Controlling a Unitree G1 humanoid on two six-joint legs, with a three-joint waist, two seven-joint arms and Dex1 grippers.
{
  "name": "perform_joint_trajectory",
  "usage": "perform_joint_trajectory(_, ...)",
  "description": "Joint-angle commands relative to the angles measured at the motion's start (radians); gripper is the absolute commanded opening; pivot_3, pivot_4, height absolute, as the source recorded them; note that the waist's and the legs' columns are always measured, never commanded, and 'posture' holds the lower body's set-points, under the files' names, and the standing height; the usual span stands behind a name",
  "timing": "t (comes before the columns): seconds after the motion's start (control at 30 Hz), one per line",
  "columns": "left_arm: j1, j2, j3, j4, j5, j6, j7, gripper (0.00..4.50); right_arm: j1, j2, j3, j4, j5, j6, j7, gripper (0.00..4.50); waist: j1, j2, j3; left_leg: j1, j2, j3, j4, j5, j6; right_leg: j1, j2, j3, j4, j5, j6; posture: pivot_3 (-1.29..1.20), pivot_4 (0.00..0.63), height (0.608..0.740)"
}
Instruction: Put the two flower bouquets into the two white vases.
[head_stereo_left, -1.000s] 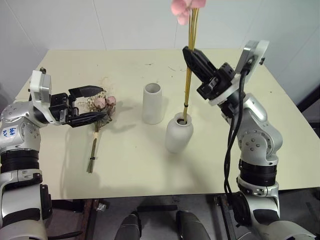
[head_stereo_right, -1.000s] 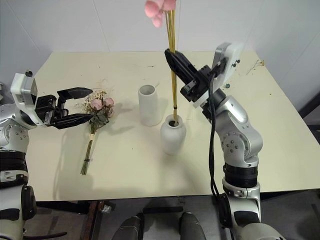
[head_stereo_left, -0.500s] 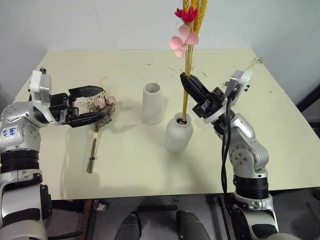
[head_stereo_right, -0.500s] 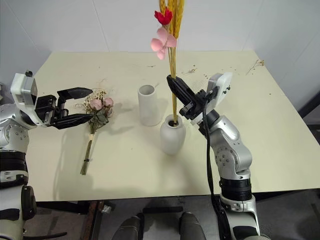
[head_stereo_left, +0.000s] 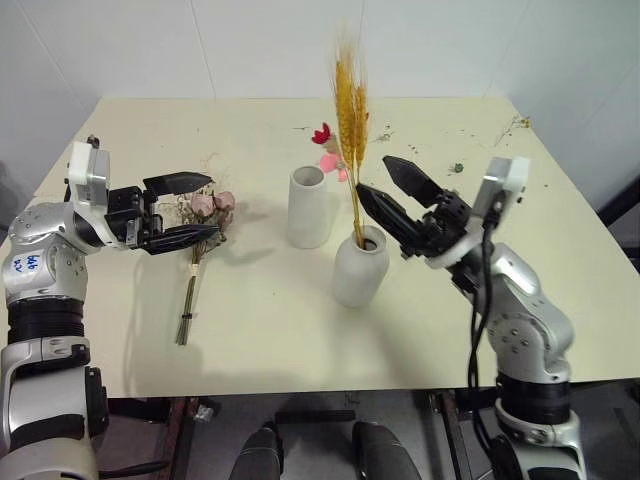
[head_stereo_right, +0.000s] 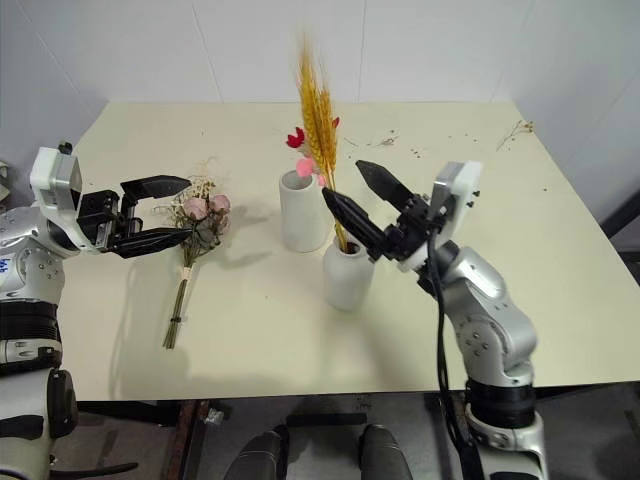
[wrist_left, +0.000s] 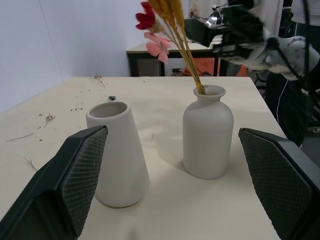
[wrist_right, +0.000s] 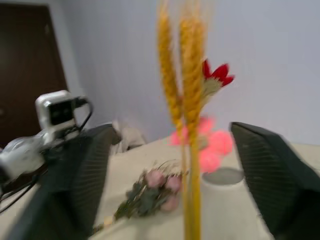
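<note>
While the wheat bouquet (head_stereo_left: 349, 120) stands upright in the round vase (head_stereo_left: 358, 268) near the middle of the bench (head_stereo_left: 260, 330), the right claw (head_stereo_left: 388, 190) sits just right of its stems with both fingers spread wide and nothing between them. Just left of that vase and a little further back stands the tall vase (head_stereo_left: 309, 207), empty. Well to the left, the rose bouquet (head_stereo_left: 200, 240) lies flat on the bench, blooms away from the robot and stems toward its near edge. Over those blooms hangs the left claw (head_stereo_left: 195, 207), pointing right, fingers wide apart and holding nothing; whether it touches the flowers cannot be told.

From the left wrist, two black fingers (wrist_left: 75, 175) frame the pair of vases side by side, slightly apart. Golden stems rise from the narrow neck of the round vase, with a red bloom and a pink one on top, and the right claw shows behind it.

From the right wrist, the spread fingers (wrist_right: 90, 170) flank the blurred wheat ears without gripping them. Beyond lie the rose bouquet and the left claw.
</note>
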Motion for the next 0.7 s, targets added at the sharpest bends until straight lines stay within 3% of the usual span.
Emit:
perform_joint_trajectory(0.03, -0.028, 0.003, 0.009, -0.016, 0.003, -0.008, 0.004, 4.5, 0.032, -0.083, -0.065, -0.103, 0.088, 0.05, 0.019, 4.49, 0.002, 0.0, 0.0, 0.0, 0.0, 0.0, 0.0, 0.0, 0.0, 0.0, 0.0, 0.0, 0.0, 0.0, 0.0, 0.0, 0.15, 0.74)
perform_joint_trajectory(0.17, -0.023, -0.002, -0.002, -0.027, 0.021, 0.006, 0.042, 4.5, 0.103, -0.317, -0.163, -0.124, 0.218, 0.198, 0.107, 4.49, 0.009, 0.0, 0.0, 0.0, 0.0, 0.0, 0.0, 0.0, 0.0, 0.001, -0.001, 0.0, -0.001, 0.0, -0.001, 0.0, 0.15, 0.74)
perform_joint_trajectory(0.33, 0.023, -0.015, -0.002, -0.117, 0.038, 0.066, 0.176, 4.5, 0.119, -0.479, -0.215, -0.07, 0.262, 0.251, 0.218, 4.49, 0.007, 0.0, 0.0, 0.0, 0.0, 0.0, 0.0, 0.0, 0.0, 0.003, -0.001, 0.0, -0.005, 0.0, -0.001, 0.0, 0.15, 0.74)
perform_joint_trajectory(0.53, 0.119, -0.037, 0.028, -0.325, 0.061, 0.265, 0.517, 4.5, 0.081, -0.59, -0.185, 0.024, 0.265, 0.325, 0.318, 4.49, 0.008, -0.001, 0.0, 0.0, 0.0, 0.0, 0.0, 0.0, 0.0, 0.003, -0.001, 0.0, -0.007, 0.0, 0.0, 0.0, 0.15, 0.74)
perform_joint_trajectory(0.7, 0.236, -0.061, 0.057, -0.589, 0.079, 0.441, 0.802, 4.5, 0.048, -0.618, -0.162, 0.136, 0.193, 0.292, 0.439, 4.49, 0.009, -0.001, 0.0, 0.0, 0.0, 0.0, 0.001, -0.001, 0.0, 0.004, -0.001, 0.0, -0.007, 0.001, 0.001, 0.0, 0.15, 0.74)
